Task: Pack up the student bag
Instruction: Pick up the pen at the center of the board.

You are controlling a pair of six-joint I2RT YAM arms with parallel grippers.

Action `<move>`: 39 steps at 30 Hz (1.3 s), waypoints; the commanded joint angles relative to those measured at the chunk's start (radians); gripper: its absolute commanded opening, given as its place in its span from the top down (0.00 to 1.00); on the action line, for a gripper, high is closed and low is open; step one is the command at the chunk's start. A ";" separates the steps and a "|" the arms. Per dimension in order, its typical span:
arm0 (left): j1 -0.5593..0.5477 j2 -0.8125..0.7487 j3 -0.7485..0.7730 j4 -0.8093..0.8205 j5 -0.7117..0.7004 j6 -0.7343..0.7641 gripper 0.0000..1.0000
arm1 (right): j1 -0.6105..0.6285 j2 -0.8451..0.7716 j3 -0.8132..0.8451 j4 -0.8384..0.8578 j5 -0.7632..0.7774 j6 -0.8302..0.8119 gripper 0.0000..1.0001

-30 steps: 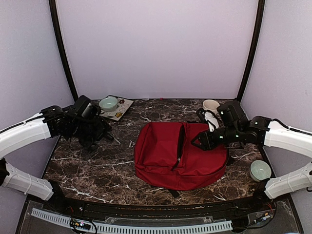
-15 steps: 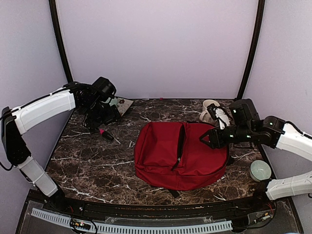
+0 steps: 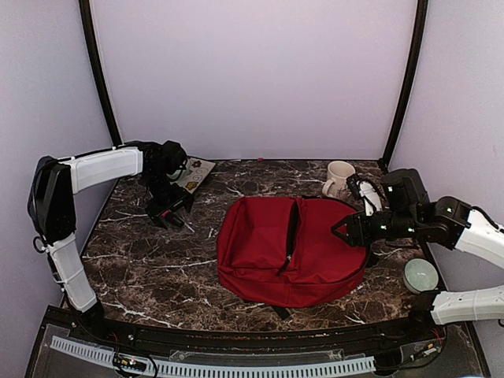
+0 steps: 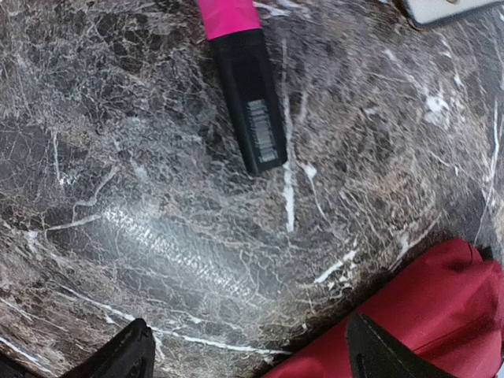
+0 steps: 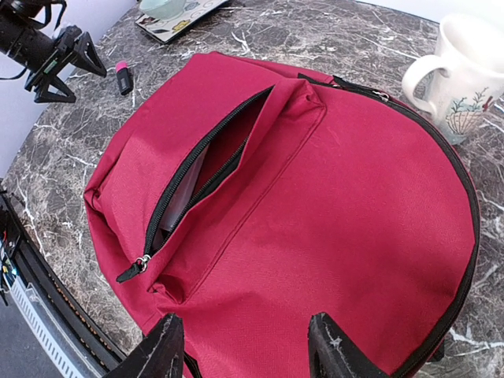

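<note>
My left claw (image 3: pixel 168 211), open and empty, has come down over the pink marker (image 4: pixel 244 94). My right claw (image 3: pixel 350 231), also open and empty, has backed to the right rim of the student bag (image 3: pixel 276 252), lying central on the surface (image 3: pixel 142 268)

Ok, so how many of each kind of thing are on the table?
red student bag: 1
white mug: 1
tray: 1
green bowls: 2, right bowl, back bowl
pink marker: 1
Total: 6
</note>
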State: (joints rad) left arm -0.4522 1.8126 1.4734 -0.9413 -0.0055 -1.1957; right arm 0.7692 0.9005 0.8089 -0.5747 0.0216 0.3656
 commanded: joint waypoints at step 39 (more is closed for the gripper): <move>0.261 0.428 0.331 -0.082 0.044 0.042 0.68 | -0.007 0.117 0.116 0.045 0.105 -0.241 0.38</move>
State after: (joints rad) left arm -0.1982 2.2353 1.7855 -0.9607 0.0479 -1.1671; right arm 0.7681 1.0172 0.8921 -0.5617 0.1352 0.1444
